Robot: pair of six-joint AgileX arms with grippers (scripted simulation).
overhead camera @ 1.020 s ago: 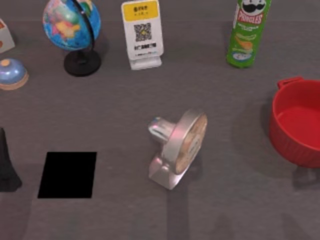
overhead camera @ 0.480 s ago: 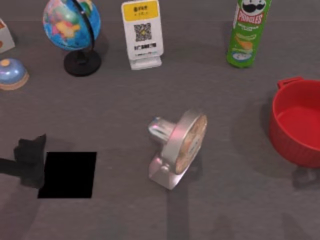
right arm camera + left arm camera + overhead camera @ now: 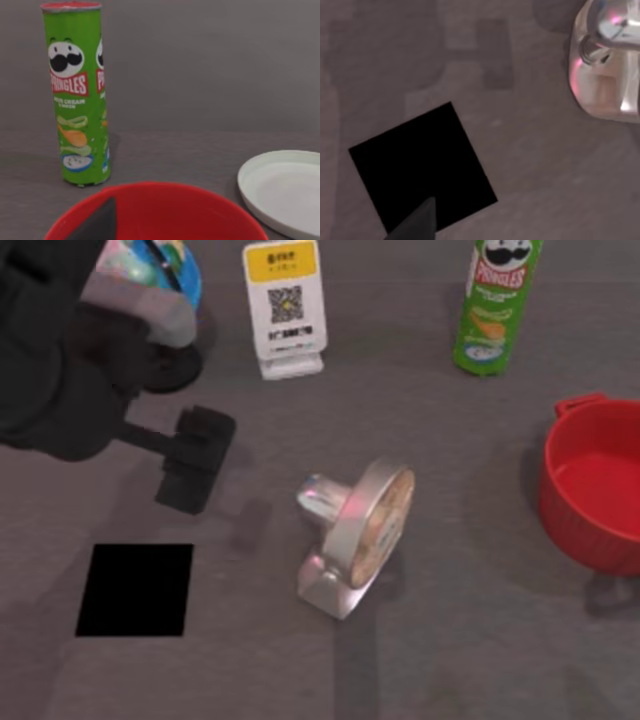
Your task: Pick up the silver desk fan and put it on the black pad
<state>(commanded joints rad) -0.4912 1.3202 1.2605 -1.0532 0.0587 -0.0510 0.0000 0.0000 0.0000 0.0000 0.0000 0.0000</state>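
Observation:
The silver desk fan (image 3: 356, 536) stands near the table's middle, its beige-gold face turned to the right and its motor cylinder to the left. Its shiny base also shows in the left wrist view (image 3: 607, 65). The black pad (image 3: 135, 589) lies flat at the front left, and the same pad (image 3: 422, 172) is under the left wrist camera. My left gripper (image 3: 197, 462) hovers open with nothing in it, left of the fan and behind the pad. One of its fingertips (image 3: 422, 220) shows over the pad. My right gripper is outside the top view, and one fingertip (image 3: 100, 222) shows above the red bowl.
My left arm covers the back left corner and most of a globe (image 3: 170, 260). A QR sign (image 3: 285, 305) and a green Pringles can (image 3: 495, 305) stand at the back. A red bowl (image 3: 595, 485) sits at the right edge, with a white plate (image 3: 285, 190) beyond it.
My left arm has swung in from the left edge, up and to the right, carrying its gripper from beside the pad toward the fan. The fan and pad have not moved.

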